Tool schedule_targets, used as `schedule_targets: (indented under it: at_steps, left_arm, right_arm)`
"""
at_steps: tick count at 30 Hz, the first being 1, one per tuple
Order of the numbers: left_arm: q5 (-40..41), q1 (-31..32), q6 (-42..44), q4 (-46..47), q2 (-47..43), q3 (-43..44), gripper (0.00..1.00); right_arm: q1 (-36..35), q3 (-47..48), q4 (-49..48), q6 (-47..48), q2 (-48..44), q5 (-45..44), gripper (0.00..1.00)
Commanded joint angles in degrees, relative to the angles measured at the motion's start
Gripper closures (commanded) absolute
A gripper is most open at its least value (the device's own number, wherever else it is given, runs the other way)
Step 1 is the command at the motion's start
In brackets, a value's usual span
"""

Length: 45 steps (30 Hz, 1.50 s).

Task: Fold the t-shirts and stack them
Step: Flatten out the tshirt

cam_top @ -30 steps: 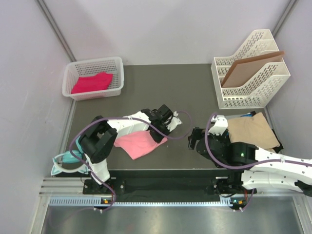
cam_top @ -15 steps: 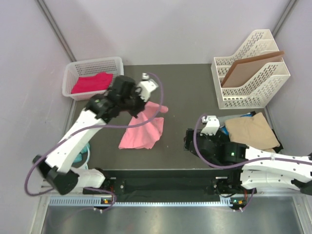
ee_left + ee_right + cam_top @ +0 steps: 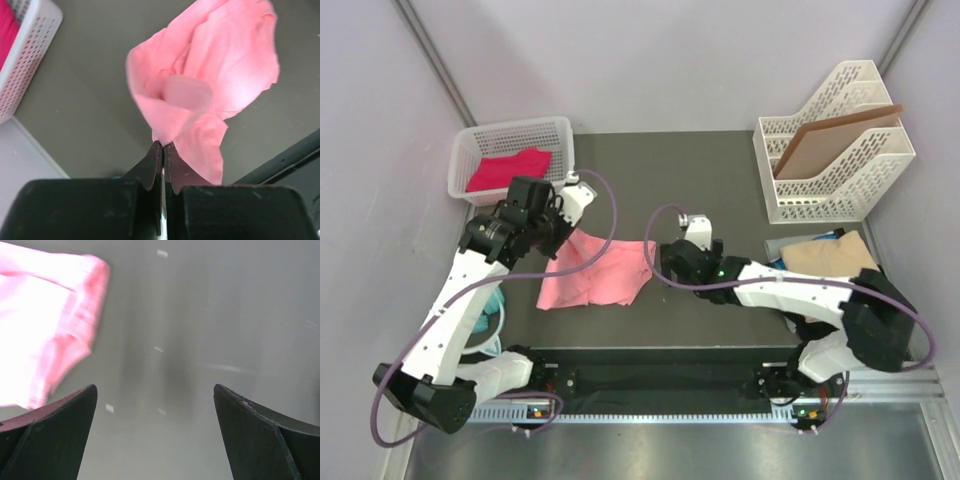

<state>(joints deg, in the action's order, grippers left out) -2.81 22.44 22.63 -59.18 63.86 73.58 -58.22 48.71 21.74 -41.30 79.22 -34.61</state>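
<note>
Lifted by one edge since a moment ago, the salmon pink t-shirt [image 3: 600, 275] now drapes mid-table [image 3: 720, 180]! Far left, the magenta-pink t-shirt [image 3: 510, 168] sits in the white basket [image 3: 563, 150]. The left hand [image 3: 162, 146] is pinched tight on the salmon shirt's edge, while the right hand [image 3: 662, 262] is spread wide just beside its right edge. The tan t-shirt [image 3: 835, 265] lies far right.

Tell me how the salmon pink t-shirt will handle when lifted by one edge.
Probably floppy: the salmon pink t-shirt hangs in curled folds from the left gripper, shut on its edge. Likely light, since that small pinch carries part of it. Pushed, it would probably bunch rather than slide flat.
</note>
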Motion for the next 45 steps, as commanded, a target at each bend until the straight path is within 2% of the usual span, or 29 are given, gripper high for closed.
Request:
schedule_targets:
  at_steps: [1, 5, 8, 14, 15, 19, 28, 35, 45]
  left_arm:
    - [-0.4, -3.7, 3.7, 1.6, -1.5, 0.7, 1.0]
    - [-1.5, -6.8, 5.1, 2.0, -1.3, 0.6, 1.0]
    - [-2.5, -8.9, 6.3, 2.5, -1.4, -0.2, 1.0]
    - [-5.2, -13.8, 8.5, 2.7, -1.5, -1.2, 1.0]
    - [-5.6, -15.0, 9.2, 2.8, -1.5, -1.3, 1.0]
    - [-7.5, -17.7, 9.9, 2.8, -0.8, -1.4, 1.0]
    - [-9.7, -19.4, 9.7, 3.3, 0.5, -0.8, 1.0]
    - [-9.7, -19.5, 9.0, 4.1, 0.3, -1.3, 1.0]
    - [-10.1, -19.6, 8.9, 4.4, -0.1, -2.0, 1.0]
  right_arm:
    - [2.3, 9.2, -9.5, 5.5, 7.2, 7.6, 0.0]
    - [3.0, 13.5, -12.2, 5.5, 14.9, 12.4, 0.0]
    - [3.3, 16.3, -13.1, 4.9, 19.3, 15.2, 0.05]
    - [5.4, 18.4, -13.9, 3.7, 24.6, 17.8, 0.25]
    - [5.7, 18.1, -14.3, 3.3, 24.8, 17.9, 0.33]
    - [8.3, 16.3, -14.9, 3.0, 24.9, 18.3, 0.45]
    - [8.6, 14.8, -15.0, 2.1, 24.9, 20.5, 0.48]
    - [7.4, 13.1, -15.1, 0.2, 24.9, 21.8, 0.56]
    - [7.4, 15.5, -15.5, -0.5, 27.2, 23.5, 0.56]
